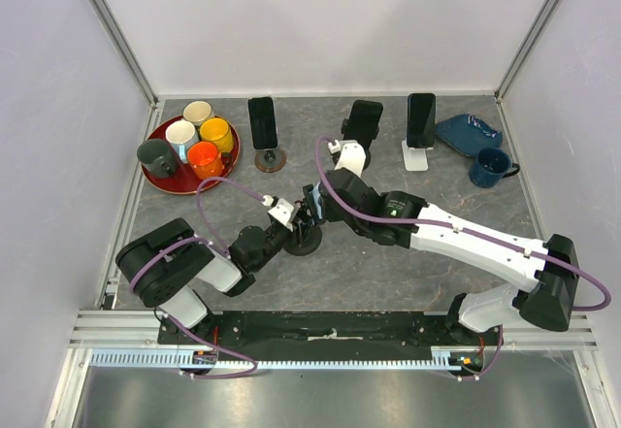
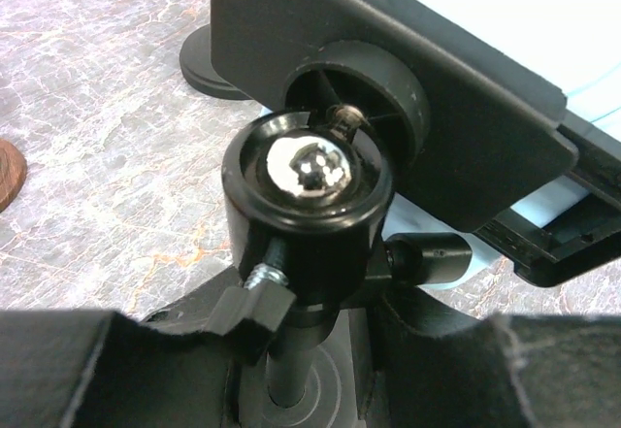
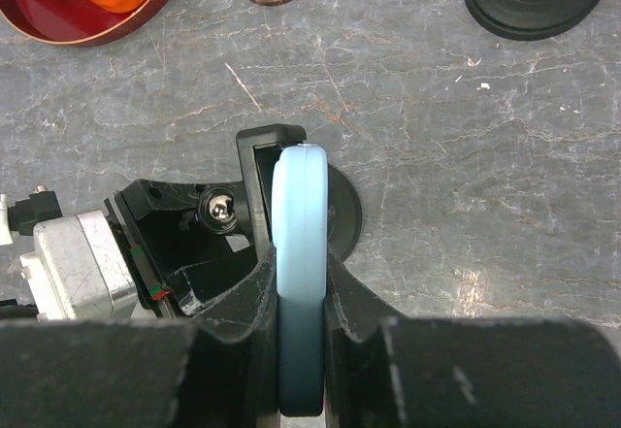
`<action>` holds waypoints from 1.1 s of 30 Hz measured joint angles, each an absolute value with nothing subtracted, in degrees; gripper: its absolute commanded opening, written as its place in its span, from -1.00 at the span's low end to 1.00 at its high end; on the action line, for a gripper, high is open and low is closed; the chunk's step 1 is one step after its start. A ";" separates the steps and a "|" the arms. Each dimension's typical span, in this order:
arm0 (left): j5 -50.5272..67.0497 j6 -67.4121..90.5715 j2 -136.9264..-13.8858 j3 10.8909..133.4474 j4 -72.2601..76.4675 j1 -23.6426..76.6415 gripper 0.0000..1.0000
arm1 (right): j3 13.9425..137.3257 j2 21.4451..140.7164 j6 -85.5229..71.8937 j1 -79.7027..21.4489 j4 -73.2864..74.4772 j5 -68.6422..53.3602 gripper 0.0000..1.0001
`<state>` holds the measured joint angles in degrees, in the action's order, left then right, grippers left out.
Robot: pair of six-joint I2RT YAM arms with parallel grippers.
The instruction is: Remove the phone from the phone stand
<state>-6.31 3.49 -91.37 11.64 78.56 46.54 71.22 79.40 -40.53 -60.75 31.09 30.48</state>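
Note:
The phone, in a light blue case, shows edge-on in the right wrist view (image 3: 299, 244), and its back shows in the left wrist view (image 2: 543, 20). It sits in the black cradle (image 3: 254, 161) of the phone stand (image 1: 307, 240) at the table's middle. My right gripper (image 3: 299, 350) is shut on the phone's two faces. My left gripper (image 2: 291, 370) is closed around the stand's neck below the shiny ball joint (image 2: 310, 168). In the top view the two grippers meet at the stand, the left (image 1: 289, 220) beside the right (image 1: 316, 205).
Three other phones stand along the back: on a wooden stand (image 1: 262, 122), a black stand (image 1: 363, 119) and a white stand (image 1: 416, 159). A red tray (image 1: 167, 181) with several mugs is back left. A blue cloth (image 1: 468, 132) and blue mug (image 1: 490, 166) are back right.

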 measured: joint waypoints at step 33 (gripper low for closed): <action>-2.79 8.10 -91.92 9.61 78.06 44.21 0.17 | 79.83 83.24 -22.28 -55.83 36.67 24.08 -1.00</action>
